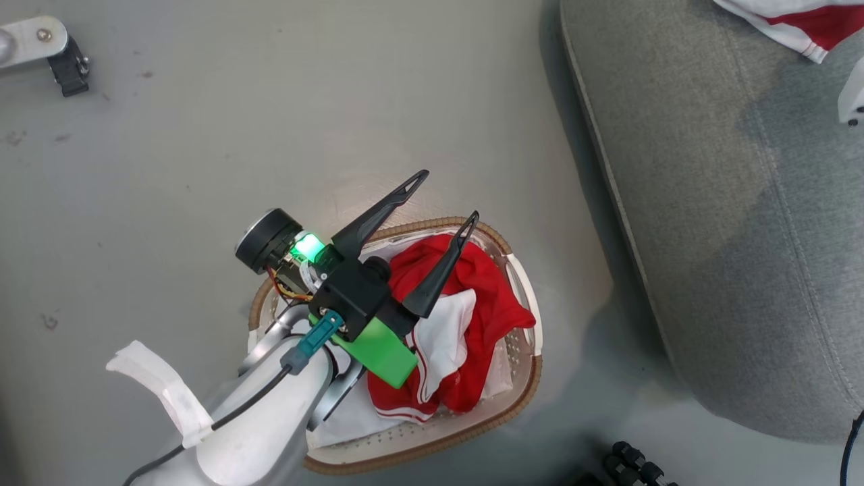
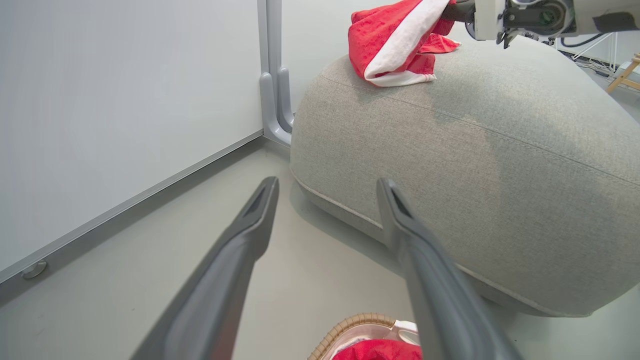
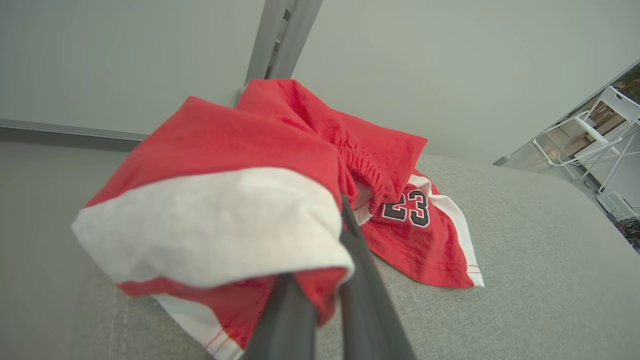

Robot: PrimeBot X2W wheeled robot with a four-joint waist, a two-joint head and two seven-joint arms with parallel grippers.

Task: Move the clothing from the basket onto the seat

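The left gripper (image 1: 450,194) hovers over the basket (image 1: 518,345) with its jaws spread wide and empty, while the right gripper (image 3: 320,285) has its jaws pinched on a red-and-white garment (image 3: 225,150) over the seat (image 1: 729,236), next to a numbered red piece (image 3: 425,240) lying there. More clothing (image 1: 486,304) sits crumpled in the basket, which stands on the floor (image 1: 270,101) near the seat. The clothing looks light, limp and loosely tangled, so a deep pinch on a thick red fold near the middle of the heap seems safer than a thin white edge, which could slip free or drag the liner (image 1: 337,418) up.
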